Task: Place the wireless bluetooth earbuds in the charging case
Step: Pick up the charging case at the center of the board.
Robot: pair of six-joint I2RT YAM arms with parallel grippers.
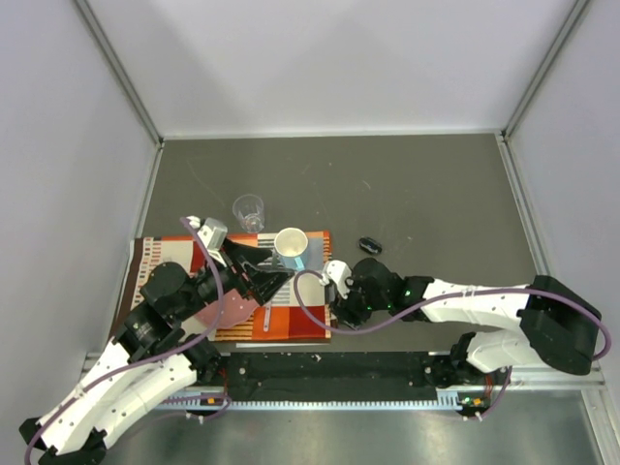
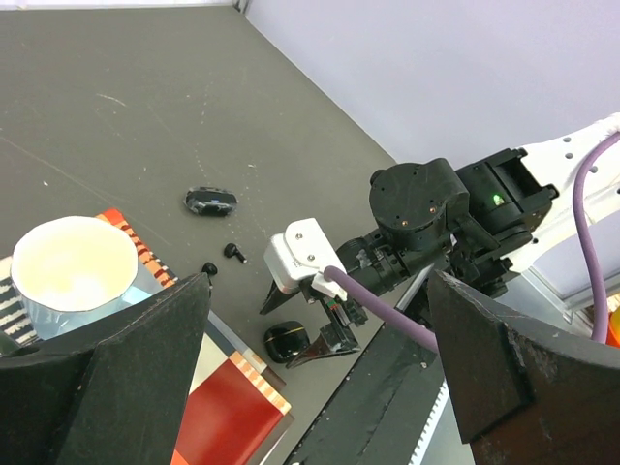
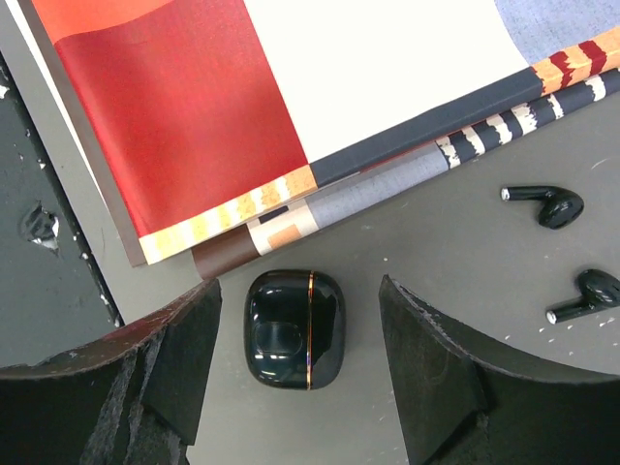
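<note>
While left jaws and right jaws gape, charging case [image 3: 294, 329] between right jaws, earbuds [image 3: 547, 205] outside.

The cloth [image 1: 295, 318] is lying on the table [image 1: 436, 194]. A mug [image 1: 292, 244] is standing on the cloth by its far edge, toward the right corner. A glass [image 1: 249, 211] is standing just behind the cloth's far edge. A charging case [image 3: 293, 327] is lying just off the cloth's right edge near its front corner, with the right gripper [image 3: 300, 284] straddling it, a gap on each side. Two earbuds [image 3: 547, 205] are lying side by side just right of the cloth, farther back. A second case [image 1: 370, 244] is lying well right of the cloth. The left gripper [image 1: 279, 269] is hanging over the cloth.
</note>
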